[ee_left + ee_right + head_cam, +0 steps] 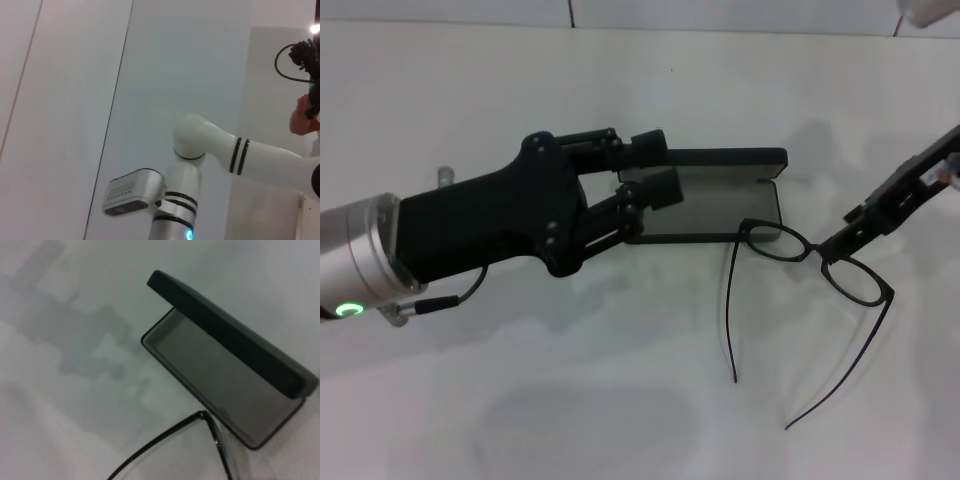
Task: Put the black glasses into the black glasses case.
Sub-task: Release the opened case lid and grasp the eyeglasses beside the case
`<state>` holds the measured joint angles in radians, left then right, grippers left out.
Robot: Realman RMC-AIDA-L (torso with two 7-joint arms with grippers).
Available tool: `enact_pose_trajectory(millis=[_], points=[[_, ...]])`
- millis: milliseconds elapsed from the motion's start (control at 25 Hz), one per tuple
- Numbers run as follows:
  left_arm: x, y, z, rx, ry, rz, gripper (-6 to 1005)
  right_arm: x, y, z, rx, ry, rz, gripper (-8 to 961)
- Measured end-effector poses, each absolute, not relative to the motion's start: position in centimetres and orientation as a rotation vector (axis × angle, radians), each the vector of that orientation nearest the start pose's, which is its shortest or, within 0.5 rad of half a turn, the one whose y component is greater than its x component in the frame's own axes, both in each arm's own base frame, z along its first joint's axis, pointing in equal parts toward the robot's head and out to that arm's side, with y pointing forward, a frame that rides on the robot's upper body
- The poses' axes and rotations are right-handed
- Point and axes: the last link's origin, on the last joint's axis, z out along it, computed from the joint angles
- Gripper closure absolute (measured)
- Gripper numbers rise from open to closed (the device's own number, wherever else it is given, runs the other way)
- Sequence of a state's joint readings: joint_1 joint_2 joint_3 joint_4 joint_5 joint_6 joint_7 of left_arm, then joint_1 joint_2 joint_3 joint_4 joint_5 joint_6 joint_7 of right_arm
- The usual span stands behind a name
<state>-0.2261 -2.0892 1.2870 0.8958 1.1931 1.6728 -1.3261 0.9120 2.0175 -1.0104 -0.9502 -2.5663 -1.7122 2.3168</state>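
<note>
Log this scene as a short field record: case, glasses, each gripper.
case: black glasses case on the white table, lid open, grey lining showing, nothing inside
glasses: black glasses, temples unfolded, one lens over the case's near corner
right gripper: right gripper open at the frame near the bridge
left gripper: left gripper open, at the case's left end

Black glasses [815,252] beside open black glasses case [720,205]

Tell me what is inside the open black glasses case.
Only bare grey lining shows inside the black glasses case. The black glasses are outside, near the right gripper. In the head view the left gripper covers the case's left end.
</note>
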Motion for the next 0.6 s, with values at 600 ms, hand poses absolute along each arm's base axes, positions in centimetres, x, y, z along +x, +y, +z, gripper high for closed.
enact_pose_trajectory(millis=[600], points=[[-19.6,27.4,0.2,-2.646,-0.347,-1.412,629,16.8,40.1,-1.6,-2.785,0.881,-0.55,301]])
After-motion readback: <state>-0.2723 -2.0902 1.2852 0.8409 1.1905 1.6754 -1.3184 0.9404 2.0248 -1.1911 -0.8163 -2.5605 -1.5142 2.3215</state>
